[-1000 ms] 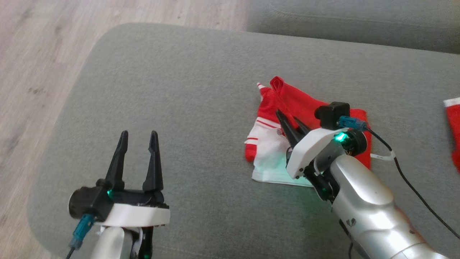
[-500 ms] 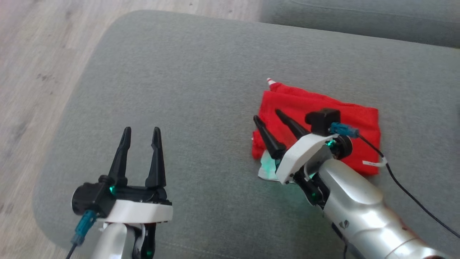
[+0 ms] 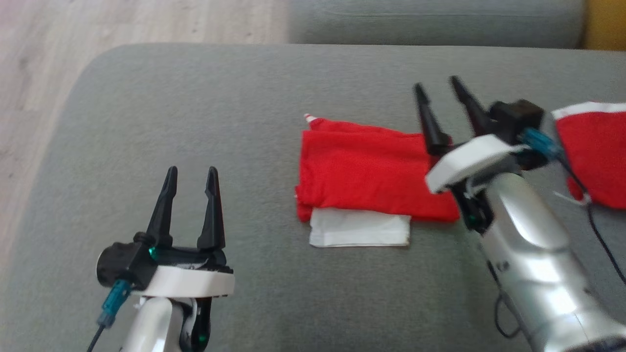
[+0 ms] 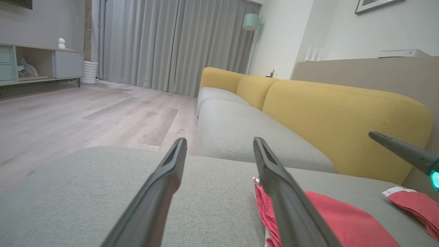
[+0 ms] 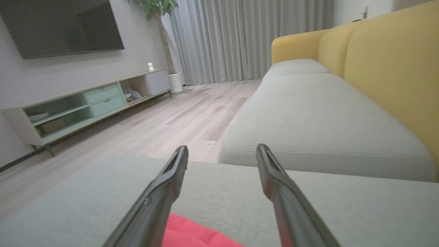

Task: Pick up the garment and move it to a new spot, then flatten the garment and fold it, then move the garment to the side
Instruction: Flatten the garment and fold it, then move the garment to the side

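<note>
While right tool (image 3: 436,84) blurs, garment (image 3: 362,171) corner hidden

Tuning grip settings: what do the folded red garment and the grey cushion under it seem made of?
The folded red garment: soft, matte knit cloth, perhaps cotton jersey; its folded edges lie rounded and limp. The grey cushion: matte woven upholstery, by its fine flecked grain; the fibre cannot be told.

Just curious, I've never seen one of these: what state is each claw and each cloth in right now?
Left claw: open, empty.
Right claw: open, empty.
Red garment: folded, lying on the grey cushion.
Second red cloth: on cushion, partly out of frame.
</note>
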You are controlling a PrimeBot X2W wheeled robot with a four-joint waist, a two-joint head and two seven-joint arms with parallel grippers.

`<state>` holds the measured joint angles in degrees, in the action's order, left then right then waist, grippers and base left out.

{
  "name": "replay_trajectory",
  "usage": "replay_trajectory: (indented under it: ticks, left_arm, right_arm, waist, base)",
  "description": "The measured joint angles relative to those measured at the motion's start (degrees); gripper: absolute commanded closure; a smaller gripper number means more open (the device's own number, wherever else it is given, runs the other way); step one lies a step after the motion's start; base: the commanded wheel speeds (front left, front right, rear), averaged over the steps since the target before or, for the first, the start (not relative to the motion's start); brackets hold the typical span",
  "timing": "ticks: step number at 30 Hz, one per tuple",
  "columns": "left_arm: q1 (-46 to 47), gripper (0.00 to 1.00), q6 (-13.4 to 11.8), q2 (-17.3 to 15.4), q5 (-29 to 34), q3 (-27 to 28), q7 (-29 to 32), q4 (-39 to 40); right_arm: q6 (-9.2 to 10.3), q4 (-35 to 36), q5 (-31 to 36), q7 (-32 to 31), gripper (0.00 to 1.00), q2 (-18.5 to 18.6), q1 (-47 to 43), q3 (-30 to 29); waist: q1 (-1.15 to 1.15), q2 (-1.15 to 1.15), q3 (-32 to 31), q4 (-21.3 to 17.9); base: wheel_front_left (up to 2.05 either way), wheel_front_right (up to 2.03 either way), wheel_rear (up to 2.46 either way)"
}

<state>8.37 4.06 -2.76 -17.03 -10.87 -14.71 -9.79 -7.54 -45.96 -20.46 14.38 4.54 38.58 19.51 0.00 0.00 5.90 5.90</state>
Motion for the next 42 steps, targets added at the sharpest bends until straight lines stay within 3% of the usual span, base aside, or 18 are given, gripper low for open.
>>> replay_trajectory:
  ticks: [9,14,17,26,32,42]
  left_arm:
    - [-0.86,0.0,-0.11,0.01,1.02,2.53,0.0,-1.26]
    - [-2.03,0.0,-0.11,0.01,1.24,3.45,0.0,-1.44]
    - [-3.18,0.0,-0.2,0.02,1.72,3.5,0.0,-2.43]
    - [-2.99,0.0,-0.16,0.01,1.72,3.28,0.0,-2.59]
    - [-1.41,0.0,-0.1,0.01,1.63,1.64,0.0,-2.52]
    - [1.57,0.0,-0.11,0.05,0.76,-1.98,0.0,-2.75]
  right_arm:
    - [0.0,14.99,14.63,0.0,0.0,-0.35,-18.66,-15.15]
    - [0.0,19.78,16.61,0.0,0.0,-0.98,-24.18,-18.4]
    - [0.0,21.53,13.7,0.0,0.0,-1.29,-27.74,-17.97]
    - [0.0,22.15,14.04,0.0,0.0,-1.7,-28.31,-17.79]
    - [0.0,19.67,15.33,-1.36,0.0,-1.71,-23.75,-17.5]
    - [0.0,6.64,13.66,-10.63,0.0,-1.67,-15.12,-16.91]
  waist:
    - [-0.01,0.0,-1.02,-5.36]
    - [-0.01,0.0,-0.99,-6.72]
    - [-0.01,0.0,-0.91,-7.39]
    - [0.0,0.0,0.21,-6.69]
    - [0.0,0.0,2.35,-4.92]
    - [0.01,0.0,6.44,0.08]
  base:
    - [0.0,0.0,0.0]
    - [0.0,0.0,0.0]
    - [0.0,0.0,0.0]
    - [0.0,0.0,0.0]
    - [0.0,0.0,0.0]
    - [0.0,0.0,0.0]
